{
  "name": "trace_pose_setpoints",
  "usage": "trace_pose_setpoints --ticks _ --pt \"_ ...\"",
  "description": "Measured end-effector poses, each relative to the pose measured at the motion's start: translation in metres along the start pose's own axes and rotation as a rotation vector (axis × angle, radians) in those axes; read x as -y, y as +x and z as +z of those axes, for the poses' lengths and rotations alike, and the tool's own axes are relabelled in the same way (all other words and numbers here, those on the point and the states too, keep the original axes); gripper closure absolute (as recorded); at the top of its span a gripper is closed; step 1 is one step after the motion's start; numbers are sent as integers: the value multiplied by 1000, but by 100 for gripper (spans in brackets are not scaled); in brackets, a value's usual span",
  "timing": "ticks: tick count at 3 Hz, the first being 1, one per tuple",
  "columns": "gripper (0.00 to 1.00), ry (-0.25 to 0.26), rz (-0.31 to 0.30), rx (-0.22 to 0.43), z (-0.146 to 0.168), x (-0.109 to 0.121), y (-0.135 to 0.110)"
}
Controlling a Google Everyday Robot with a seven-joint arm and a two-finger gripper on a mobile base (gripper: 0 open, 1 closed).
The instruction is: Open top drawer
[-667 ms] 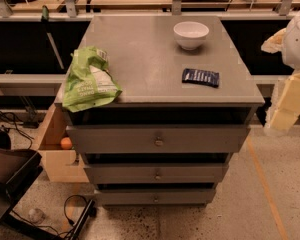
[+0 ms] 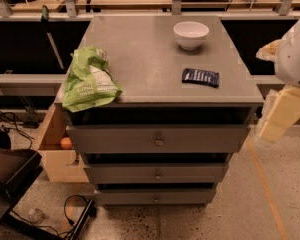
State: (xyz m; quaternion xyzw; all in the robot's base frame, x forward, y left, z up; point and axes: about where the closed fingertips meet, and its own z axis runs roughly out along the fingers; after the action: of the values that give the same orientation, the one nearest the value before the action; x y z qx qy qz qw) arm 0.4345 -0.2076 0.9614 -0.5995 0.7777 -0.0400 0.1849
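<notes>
We see the claw (image 2: 277, 118) at the right edge, well apart from the top drawer (image 2: 115, 140) at centre; how far open it is we cannot tell

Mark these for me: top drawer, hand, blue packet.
top drawer (image 2: 159, 142): camera view, on the round knob at the panel's centre.
hand (image 2: 279, 118): camera view, on its cream part, far right, level with the top drawer.
blue packet (image 2: 200, 77): camera view, on its middle.

On the cabinet top (image 2: 140, 59), bowl (image 2: 191, 34) behind packet (image 2: 200, 77) — bag (image 2: 89, 81) at left; gripper (image 2: 280, 116) right of top drawer (image 2: 157, 139).
</notes>
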Motion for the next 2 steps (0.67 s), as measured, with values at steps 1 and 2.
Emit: trace_pose_setpoints --ticks 1,2 --pt "0 32 -39 54 29 -36 -1" --pt "0 25 -83 49 116 -69 7"
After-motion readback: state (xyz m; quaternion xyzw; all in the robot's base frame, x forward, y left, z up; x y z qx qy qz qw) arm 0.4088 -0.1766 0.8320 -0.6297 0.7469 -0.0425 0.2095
